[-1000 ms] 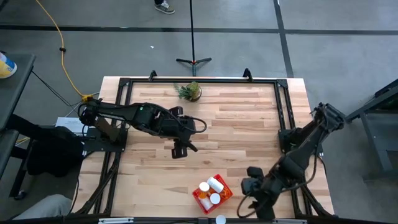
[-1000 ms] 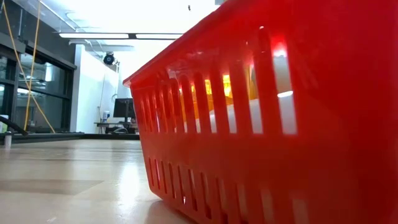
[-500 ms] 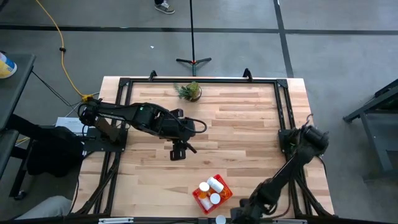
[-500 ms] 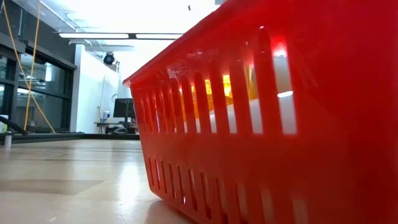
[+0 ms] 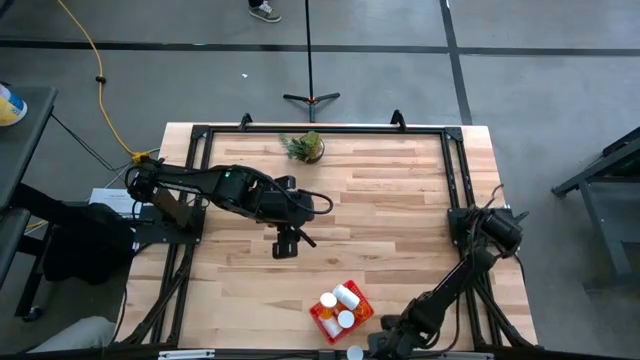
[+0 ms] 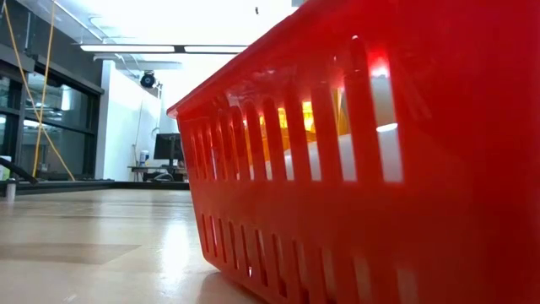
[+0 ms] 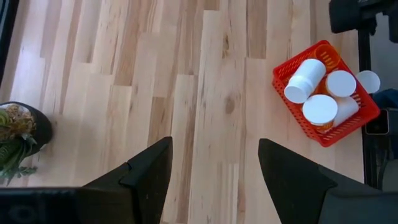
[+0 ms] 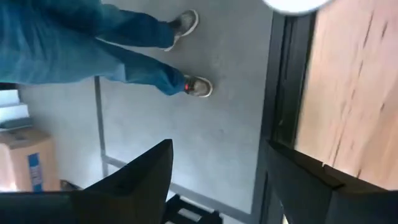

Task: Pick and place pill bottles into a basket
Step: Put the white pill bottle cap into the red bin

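The red basket (image 5: 358, 322) stands near the table's near edge. It holds pill bottles, and three white caps (image 7: 320, 109) and an orange body (image 7: 329, 59) show. In the low view the basket wall (image 6: 380, 194) fills the middle and right of the picture, with orange showing through its slots. One more white round cap (image 5: 354, 352) shows at the near-edge frame beside the basket; it also shows in the left wrist view (image 7: 369, 81). My left gripper (image 5: 285, 245) hangs open and empty over the table's middle (image 7: 214, 180). My right gripper (image 5: 385, 345) is open and empty at the near edge, right of the basket (image 8: 217, 186).
A small potted plant (image 5: 305, 147) stands at the table's far edge. A black frame (image 5: 455, 170) runs around the table. A person's legs in blue trousers (image 8: 124, 56) stand on the floor beyond the near edge. Bare wood lies between the left gripper and the basket.
My right gripper has gone from beside the basket's right side toward the table's near edge and a little to the left. The right arm's elbow has drawn in toward the near edge. The basket and its bottles have stayed where they were.
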